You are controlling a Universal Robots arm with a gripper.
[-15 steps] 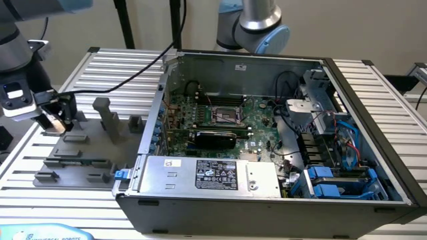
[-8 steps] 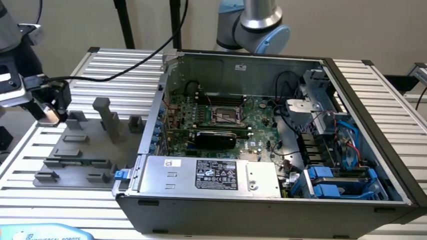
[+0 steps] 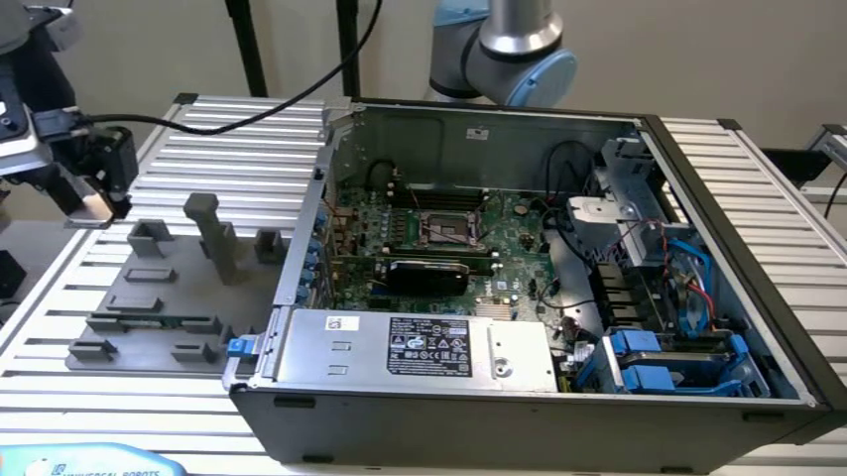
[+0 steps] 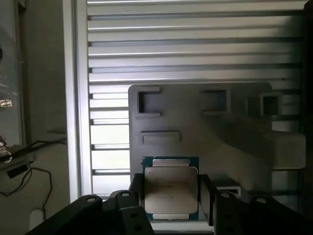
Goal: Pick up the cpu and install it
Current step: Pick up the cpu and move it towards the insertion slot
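The cpu (image 4: 171, 188), a small square chip with a silvery top and a green rim, sits clamped between my gripper's (image 4: 171, 198) two dark fingers (image 4: 137, 192). In the exterior view the gripper (image 3: 93, 198) hangs at the far left, above the slatted table, with the chip's pale edge (image 3: 95, 205) showing at its tip. It is lifted off the grey fixture plate (image 3: 173, 297), which lies below and towards the exterior view's right. The open cpu socket (image 3: 454, 231) lies on the green motherboard (image 3: 437, 253) inside the case, far from the gripper.
The open computer case (image 3: 530, 397) takes up the middle and right, with a power supply (image 3: 423, 347) at its front and cables and drive bays on the exterior view's right. Upright grey blocks (image 3: 202, 233) and a green memory stick (image 3: 166, 321) sit on the fixture plate.
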